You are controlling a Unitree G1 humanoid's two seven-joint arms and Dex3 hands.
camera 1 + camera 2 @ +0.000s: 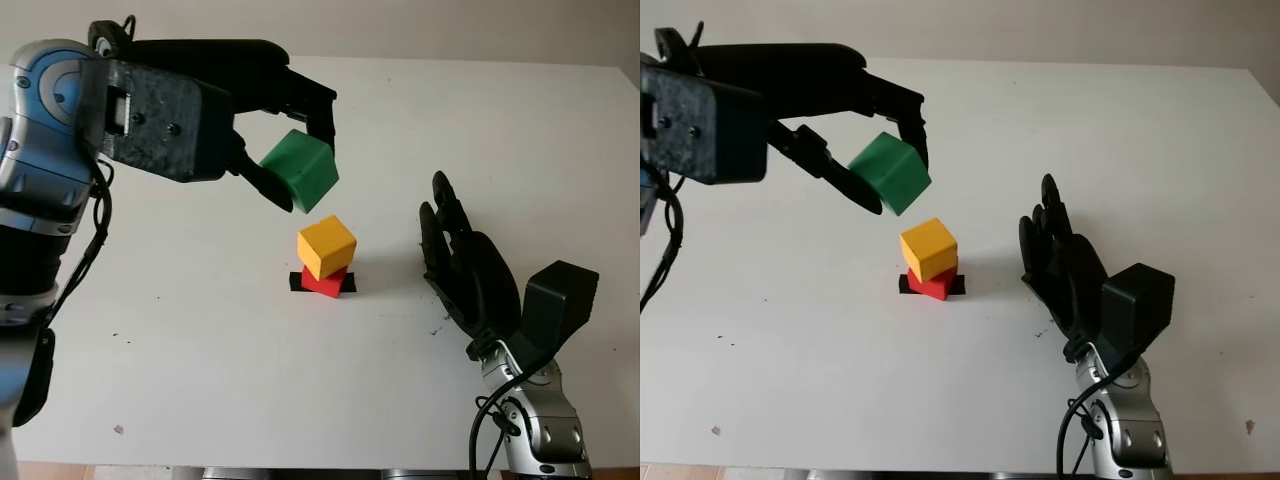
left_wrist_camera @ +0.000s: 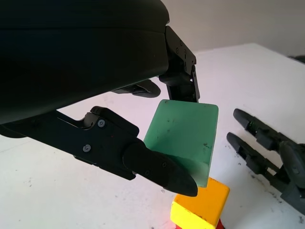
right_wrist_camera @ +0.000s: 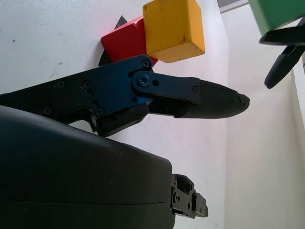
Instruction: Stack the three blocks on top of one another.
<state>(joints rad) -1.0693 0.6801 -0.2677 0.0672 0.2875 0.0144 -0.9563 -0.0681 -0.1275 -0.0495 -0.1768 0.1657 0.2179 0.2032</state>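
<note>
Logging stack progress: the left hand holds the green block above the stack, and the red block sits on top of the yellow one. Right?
Not quite. The left hand does hold the green block above the stack, but the order is reversed: the yellow block sits on the red block, as the left eye view shows.

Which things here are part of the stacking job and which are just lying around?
Job: green block, held in the air by the left hand; yellow block sitting on the red block.
Lying about: black patch under the stack; right hand, open, beside it.
</note>
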